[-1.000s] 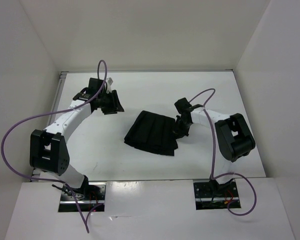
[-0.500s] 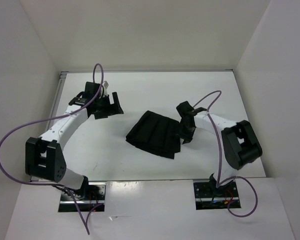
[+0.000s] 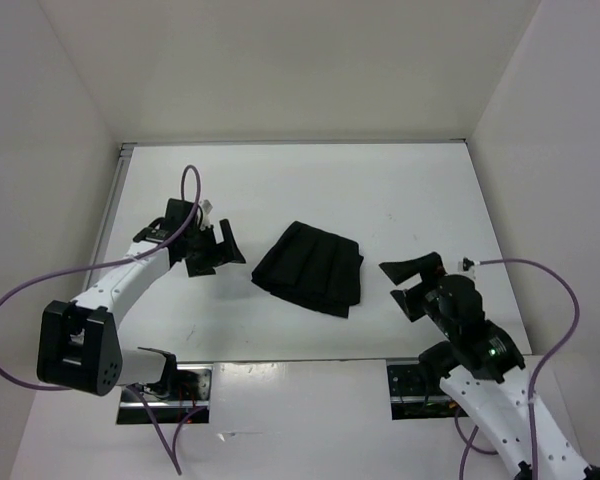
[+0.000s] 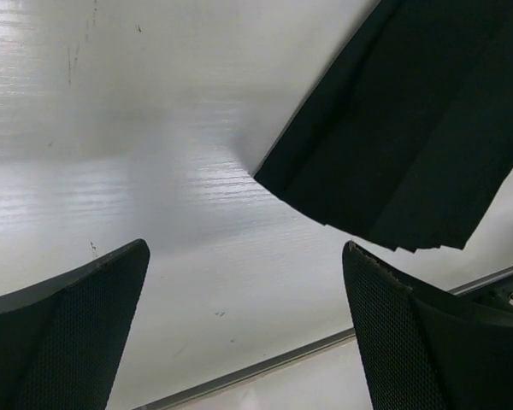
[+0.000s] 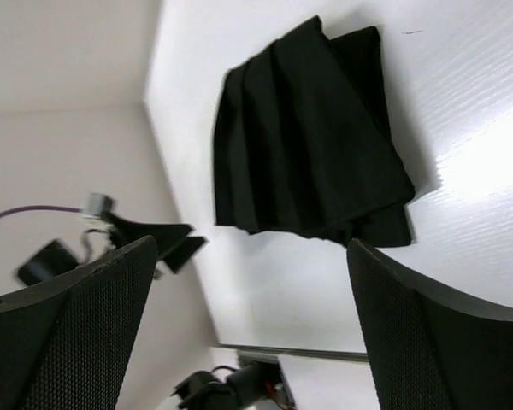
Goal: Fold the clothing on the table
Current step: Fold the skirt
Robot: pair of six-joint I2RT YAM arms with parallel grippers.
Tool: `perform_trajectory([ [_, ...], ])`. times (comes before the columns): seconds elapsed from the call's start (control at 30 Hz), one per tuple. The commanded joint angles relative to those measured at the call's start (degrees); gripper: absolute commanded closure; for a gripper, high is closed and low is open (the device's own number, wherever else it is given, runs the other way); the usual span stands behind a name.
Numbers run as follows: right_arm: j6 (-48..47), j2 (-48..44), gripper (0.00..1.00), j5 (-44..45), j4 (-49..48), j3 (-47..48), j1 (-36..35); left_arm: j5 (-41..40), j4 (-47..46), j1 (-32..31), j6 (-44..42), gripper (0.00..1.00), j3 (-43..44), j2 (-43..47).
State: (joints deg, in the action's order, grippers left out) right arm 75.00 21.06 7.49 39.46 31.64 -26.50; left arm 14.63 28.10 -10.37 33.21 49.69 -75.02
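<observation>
White-walled table (image 3: 400, 190) holds clothing (image 3: 310, 268) between left end effector (image 3: 216, 258) and right end effector (image 3: 402, 287) (both spread apart).

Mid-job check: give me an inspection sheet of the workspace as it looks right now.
Surface: white table, matte, faint scuff marks.
Job's things: black clothing lies folded in a compact stack near the centre, touched by neither arm.
Clutter: nothing seen.
End effectors: left end effector open and empty, left of the clothing; right end effector open and empty, to its right.
Cables: purple cables loop off both arms, clear of the clothing.
Surroundings: white walls on three sides; metal mounting plates at the near edge.
</observation>
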Motion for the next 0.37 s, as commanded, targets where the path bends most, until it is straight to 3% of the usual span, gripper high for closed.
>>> perform_trajectory([
  [0.0, 7.35, -10.14, 0.04, 3.76, 3.69, -2.37, -0.39, 3.2, -2.52, 0.79, 2.03, 0.0, -0.64, 2.43],
  [0.13, 7.97, -13.94, 0.04, 4.38, 5.01, -3.07, -0.39, 4.43, -3.66, 1.32, 2.03, 0.0, -0.65, 1.9],
  [0.33, 4.63, -9.64, 0.09, 4.38, 2.47, -1.5, -0.39, 7.16, -5.51, 1.32, 2.03, 0.0, -1.18, 1.9],
])
